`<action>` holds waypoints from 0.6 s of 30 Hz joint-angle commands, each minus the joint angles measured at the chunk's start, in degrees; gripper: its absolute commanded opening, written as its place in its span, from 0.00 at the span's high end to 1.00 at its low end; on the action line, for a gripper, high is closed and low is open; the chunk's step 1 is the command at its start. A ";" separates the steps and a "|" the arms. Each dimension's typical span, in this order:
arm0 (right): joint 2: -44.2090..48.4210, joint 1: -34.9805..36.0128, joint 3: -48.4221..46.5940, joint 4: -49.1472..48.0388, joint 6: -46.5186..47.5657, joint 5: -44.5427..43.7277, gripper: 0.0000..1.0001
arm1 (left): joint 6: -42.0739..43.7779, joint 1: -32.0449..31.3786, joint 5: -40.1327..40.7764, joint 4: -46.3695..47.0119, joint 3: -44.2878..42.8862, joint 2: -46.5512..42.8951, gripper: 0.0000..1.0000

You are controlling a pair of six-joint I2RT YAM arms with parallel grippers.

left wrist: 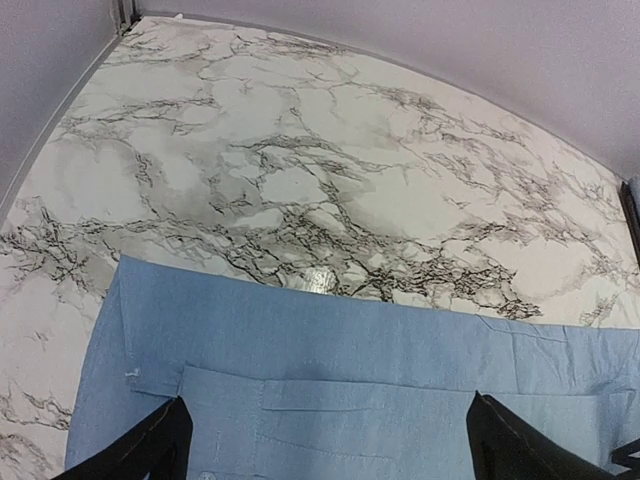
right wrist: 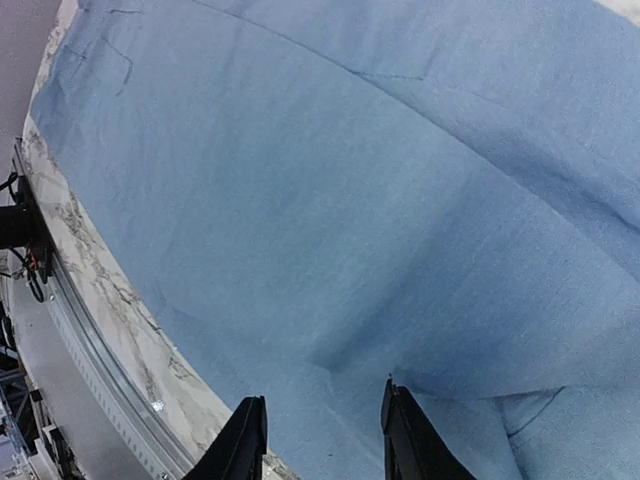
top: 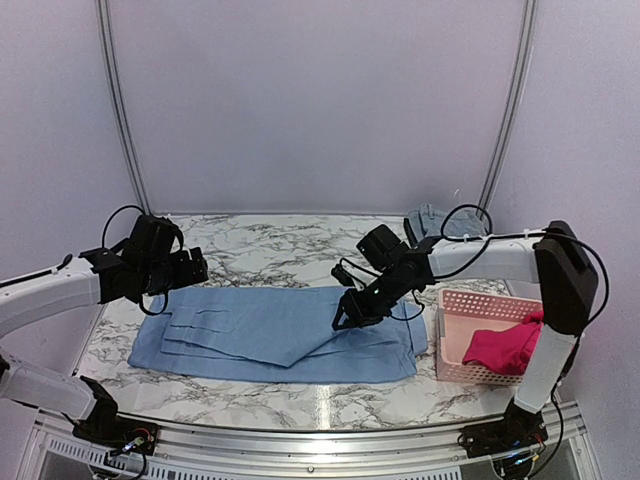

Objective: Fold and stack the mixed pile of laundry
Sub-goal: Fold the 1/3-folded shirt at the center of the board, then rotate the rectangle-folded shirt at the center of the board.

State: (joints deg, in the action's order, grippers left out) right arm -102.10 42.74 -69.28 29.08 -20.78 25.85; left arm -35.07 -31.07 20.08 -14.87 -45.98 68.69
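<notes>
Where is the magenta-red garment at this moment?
In the top view, the magenta-red garment lies in the pink basket at the near right of the table, just right of the light blue shirt.

In the top view the shirt (top: 275, 335) lies flat across the table (top: 280, 250), toward the lower edge of the frame. The basket (top: 450, 350) stands just beside its right end, and the garment (top: 500, 350) lies in the basket, draped over its right rim. A cloth (top: 430, 220) lies behind them at the far edge, right of centre; the left gripper (top: 190, 268) hangs over the shirt's upper left corner, the right gripper (top: 350, 315) over its right half.
</notes>
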 commanded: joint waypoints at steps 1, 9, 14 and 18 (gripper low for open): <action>-6.46 -1.04 -0.70 -1.72 -0.09 -3.72 0.64 | -1.80 2.04 0.39 -2.73 -3.09 0.39 0.01; -20.81 -6.48 -15.30 4.03 10.12 -9.42 0.66 | 0.54 5.22 -2.76 -6.18 -5.82 3.08 0.01; -38.03 -7.07 -53.09 18.33 18.20 -15.20 0.66 | 7.62 5.49 -4.69 -11.69 -10.63 9.18 0.01; -39.73 -7.25 -66.63 23.95 18.76 -16.36 0.64 | 14.23 5.36 -3.19 -16.66 -16.23 15.78 0.01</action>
State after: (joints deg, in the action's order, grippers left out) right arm -143.96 35.68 -128.03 43.00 -5.65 13.76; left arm -28.88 -25.87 16.34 -24.49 -57.43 79.94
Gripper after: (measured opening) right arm 0.351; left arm 0.988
